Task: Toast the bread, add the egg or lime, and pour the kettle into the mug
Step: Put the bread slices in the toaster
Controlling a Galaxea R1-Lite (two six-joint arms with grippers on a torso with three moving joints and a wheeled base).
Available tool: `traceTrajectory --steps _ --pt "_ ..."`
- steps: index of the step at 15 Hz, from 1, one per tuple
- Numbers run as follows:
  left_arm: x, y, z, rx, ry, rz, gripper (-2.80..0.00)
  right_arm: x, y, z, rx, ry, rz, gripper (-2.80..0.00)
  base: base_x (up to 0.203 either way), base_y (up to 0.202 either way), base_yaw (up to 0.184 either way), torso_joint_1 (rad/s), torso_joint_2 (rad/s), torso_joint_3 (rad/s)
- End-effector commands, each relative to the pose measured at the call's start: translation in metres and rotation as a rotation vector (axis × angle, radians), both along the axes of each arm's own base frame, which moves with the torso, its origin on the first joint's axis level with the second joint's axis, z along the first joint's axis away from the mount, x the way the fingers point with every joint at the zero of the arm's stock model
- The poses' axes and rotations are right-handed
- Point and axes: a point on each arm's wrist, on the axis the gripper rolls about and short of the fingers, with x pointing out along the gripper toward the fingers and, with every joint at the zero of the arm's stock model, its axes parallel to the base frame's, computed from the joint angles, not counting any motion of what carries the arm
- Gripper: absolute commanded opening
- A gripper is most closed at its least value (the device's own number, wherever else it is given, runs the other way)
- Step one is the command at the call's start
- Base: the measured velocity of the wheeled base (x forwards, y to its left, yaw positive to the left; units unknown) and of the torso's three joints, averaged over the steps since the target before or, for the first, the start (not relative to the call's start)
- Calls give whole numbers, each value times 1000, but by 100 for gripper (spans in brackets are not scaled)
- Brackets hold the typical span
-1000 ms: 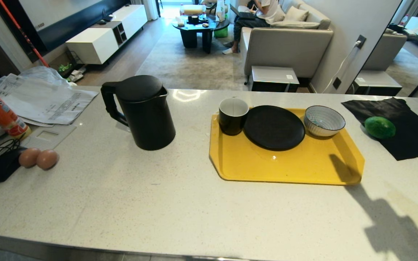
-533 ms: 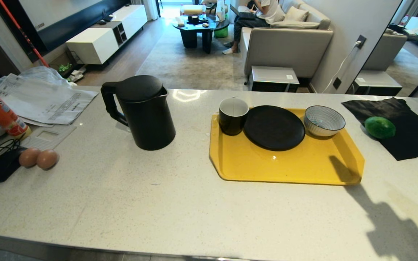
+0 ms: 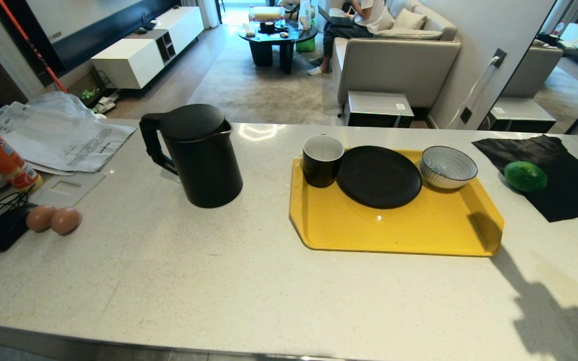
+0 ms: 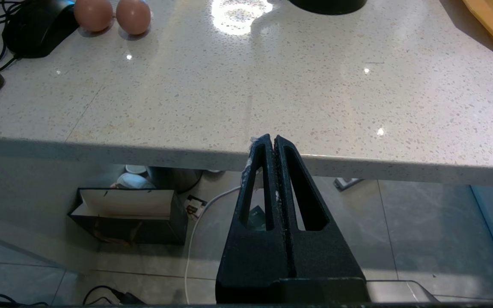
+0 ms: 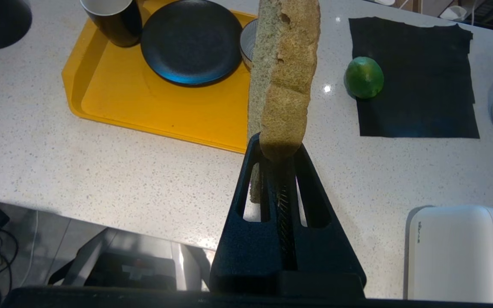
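Observation:
In the right wrist view my right gripper is shut on the lower edge of the bread, a thick pale green slice with a brown crust. The slice is held upright above the counter, near the tray's corner. The lime lies on a black cloth at the right. The black kettle stands left of the yellow tray, and the black mug sits on the tray's far left corner. The eggs are at the counter's left. My left gripper is shut and parked below the counter's front edge.
A black plate and a striped bowl share the tray. Two plain brown eggs, a computer mouse, papers and a spray can sit at the left. A white toaster stands at the counter's near right.
The bread's edge, seen at the head view's right border before, has left that view. The arm's shadow on the counter has shifted right.

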Motion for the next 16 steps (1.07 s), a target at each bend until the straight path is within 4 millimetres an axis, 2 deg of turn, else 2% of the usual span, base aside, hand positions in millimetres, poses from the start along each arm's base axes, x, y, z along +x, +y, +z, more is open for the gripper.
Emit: traceTrajectory --steps 1,4,16 --pt "1 0 -5 -1 15 0 -280 0 0 -1 -1 5 1 -280 0 0 0 0 0 0" --pt "1 0 -5 -1 15 0 -280 0 0 -2 -1 10 1 -280 2 3 -37 1 1 2" --pt "1 0 -5 -1 15 0 -280 1 0 -2 0 13 7 -280 1 8 -174 3 2 4"
